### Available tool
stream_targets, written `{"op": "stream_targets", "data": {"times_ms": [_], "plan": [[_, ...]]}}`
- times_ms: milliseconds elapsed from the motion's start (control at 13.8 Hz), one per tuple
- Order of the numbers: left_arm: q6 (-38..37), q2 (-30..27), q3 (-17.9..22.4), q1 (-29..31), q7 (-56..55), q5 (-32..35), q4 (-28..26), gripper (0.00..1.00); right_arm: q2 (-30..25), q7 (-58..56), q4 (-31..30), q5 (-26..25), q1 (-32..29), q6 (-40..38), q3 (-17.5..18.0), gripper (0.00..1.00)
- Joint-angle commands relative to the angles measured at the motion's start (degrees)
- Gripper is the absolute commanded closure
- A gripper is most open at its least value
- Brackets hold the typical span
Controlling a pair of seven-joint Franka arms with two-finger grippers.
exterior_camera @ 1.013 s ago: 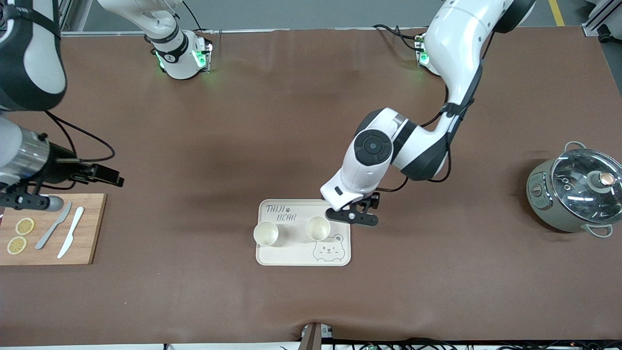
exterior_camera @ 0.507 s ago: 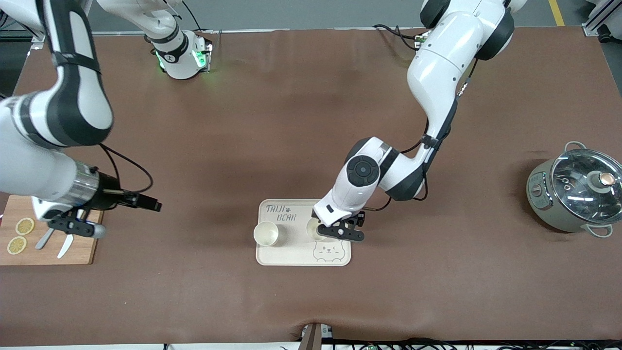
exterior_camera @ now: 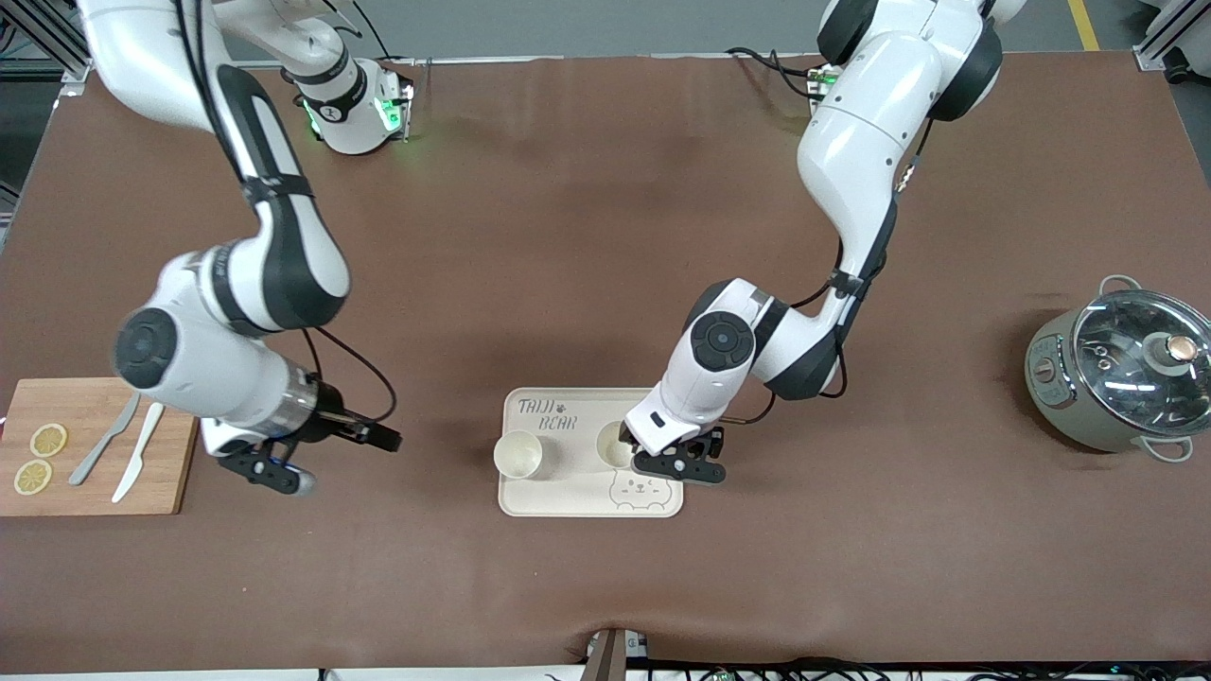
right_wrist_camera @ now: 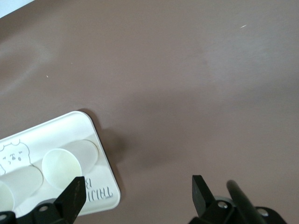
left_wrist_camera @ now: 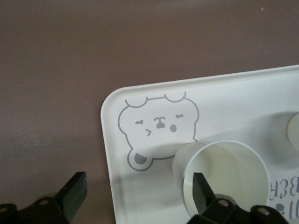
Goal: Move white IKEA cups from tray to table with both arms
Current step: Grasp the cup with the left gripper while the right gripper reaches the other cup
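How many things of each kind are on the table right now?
Cups: 2, both on the tray
Tray: 1
Cutting board: 1
Knives: 2, on the board
Lemon slices: 2, on the board
Pot: 1
Total: 9

My counter (exterior_camera: 568, 236) is matte brown. The bear tray (exterior_camera: 587, 506) on it is cream, with a grey line-drawn bear face (left_wrist_camera: 156, 128) and grey lettering (exterior_camera: 547, 415). Both cups (exterior_camera: 517, 454) (left_wrist_camera: 224, 175) are plain off-white. My arms (exterior_camera: 851, 142) are glossy white with black joint bands, my pincers (exterior_camera: 676, 465) (exterior_camera: 270, 470) black.
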Motion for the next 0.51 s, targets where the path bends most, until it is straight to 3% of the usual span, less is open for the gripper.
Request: {"op": "stream_targets", "data": {"times_ms": [0,434], "plan": [[1.32,1.50,1.27,-1.10,0.52,0.95,1.44,0.00,3.83,3.40,0.78,1.26,2.72,5.32,-0.52,0.00],[2.90,2.03,1.27,-2.24,-1.93,0.86,1.26,0.00,8.23,5.51,0.69,0.91,8.08,10.44,-0.52,0.00]]}}
